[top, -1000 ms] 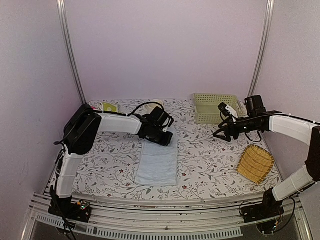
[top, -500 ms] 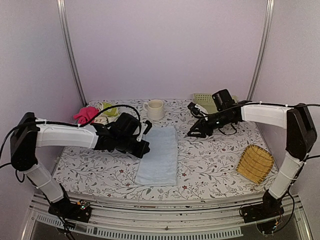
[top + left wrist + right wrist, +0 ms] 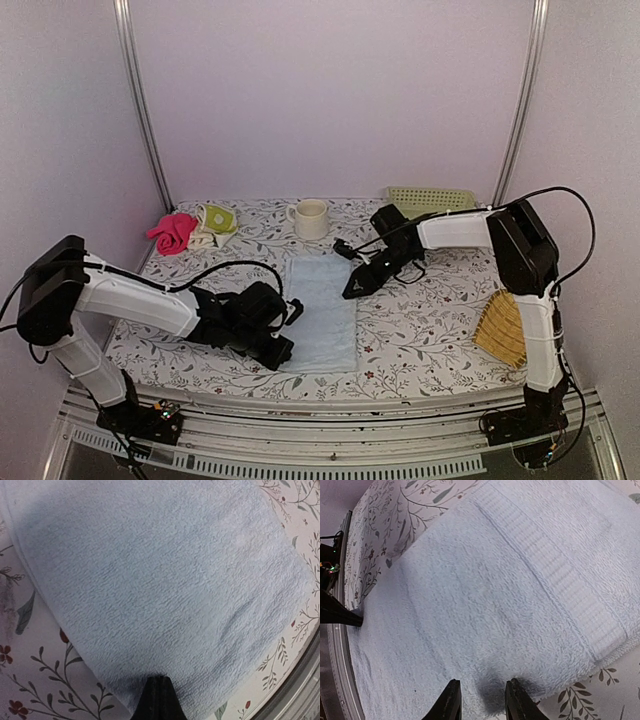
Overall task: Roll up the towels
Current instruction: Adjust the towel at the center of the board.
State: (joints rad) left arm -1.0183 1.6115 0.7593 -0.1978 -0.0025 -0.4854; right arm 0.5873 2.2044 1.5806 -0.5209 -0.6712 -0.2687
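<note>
Lying flat on the floral tablecloth, the pale blue terry towel is spread out in a single long strip. Its long side runs away from the arm bases, and a woven band crosses it near the far end.

**Left gripper**: at the near-left corner of the blue towel. In the left wrist view the fingers are pressed together with no gap. Their tips sit on the pile right at the near edge. Whether any cloth is caught between them cannot be told.

**Right gripper**: at the right-hand edge of the blue towel, towards its far end. In the right wrist view the two fingers stand a narrow gap apart. They are just inside the towel's edge, with terry pile in the gap. The towel is flat there, and no fold is raised.

**Second towel:** the yellow-green and cream patterned towel lies bunched well beyond the blue towel's far-left corner. It touches a pink cloth on its left.

**Other items:**
- A cream mug stands upright just beyond the blue towel's far end.
- A pale green perforated basket sits beyond its far-right corner.
- A yellow woven bamboo tray lies well to its right, partly hidden by the right arm.
</note>
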